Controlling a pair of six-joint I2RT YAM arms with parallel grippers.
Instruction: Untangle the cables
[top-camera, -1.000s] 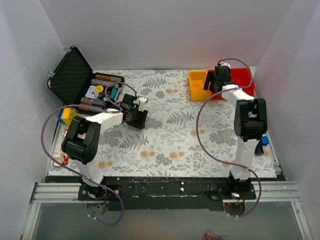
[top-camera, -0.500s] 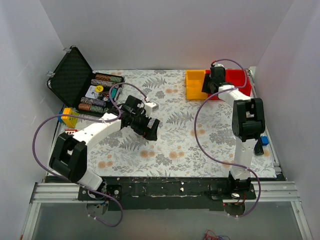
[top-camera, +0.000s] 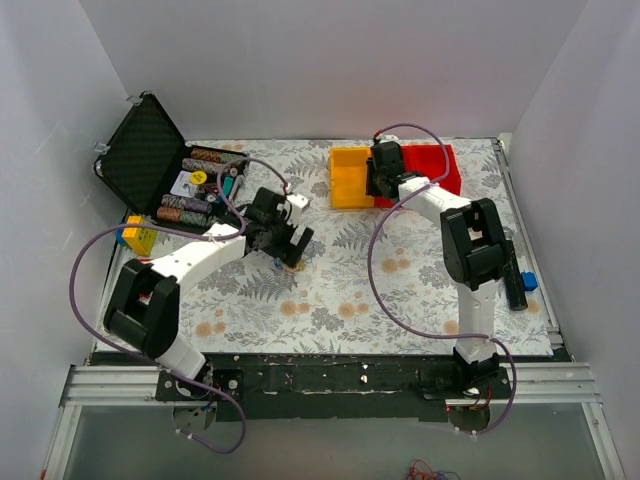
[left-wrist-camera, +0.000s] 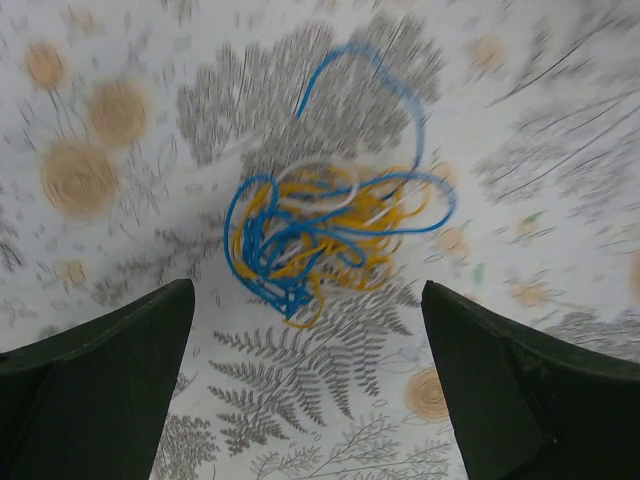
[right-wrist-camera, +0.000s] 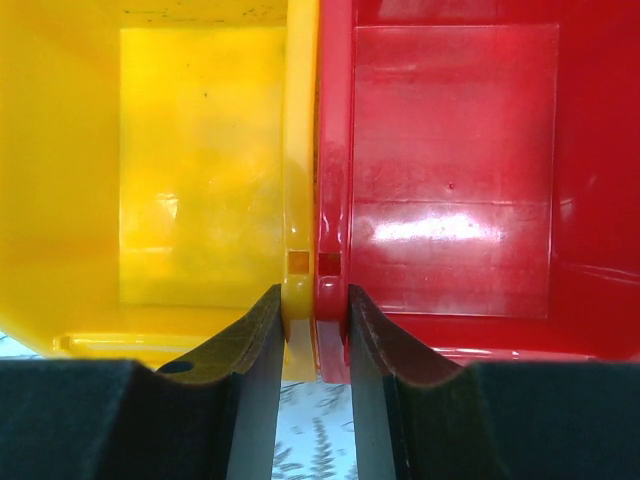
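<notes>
The cables (left-wrist-camera: 330, 235) lie as one tangled bundle of blue, tan-yellow and white strands on the fern-patterned table; the left wrist view is blurred. My left gripper (left-wrist-camera: 305, 335) hangs just above them, open wide, with nothing between its fingers (left-wrist-camera: 110, 380); seen from above, the left gripper (top-camera: 288, 248) is left of the table's middle. My right gripper (right-wrist-camera: 315, 310) is shut on the two touching walls of the yellow bin (right-wrist-camera: 200, 160) and the red bin (right-wrist-camera: 460, 160). From above, the right gripper (top-camera: 383, 180) sits between the yellow bin (top-camera: 347, 180) and the red bin (top-camera: 440, 165) at the back.
An open black case (top-camera: 145, 150) with rows of poker chips (top-camera: 198, 185) stands at the back left. A yellow and blue block (top-camera: 135, 235) lies by the left edge. A blue piece (top-camera: 528, 282) and a black part (top-camera: 513, 283) sit at the right edge.
The left gripper opened and rose over the cable bundle. The right gripper closed on the bins' walls, and both bins moved left with it.
</notes>
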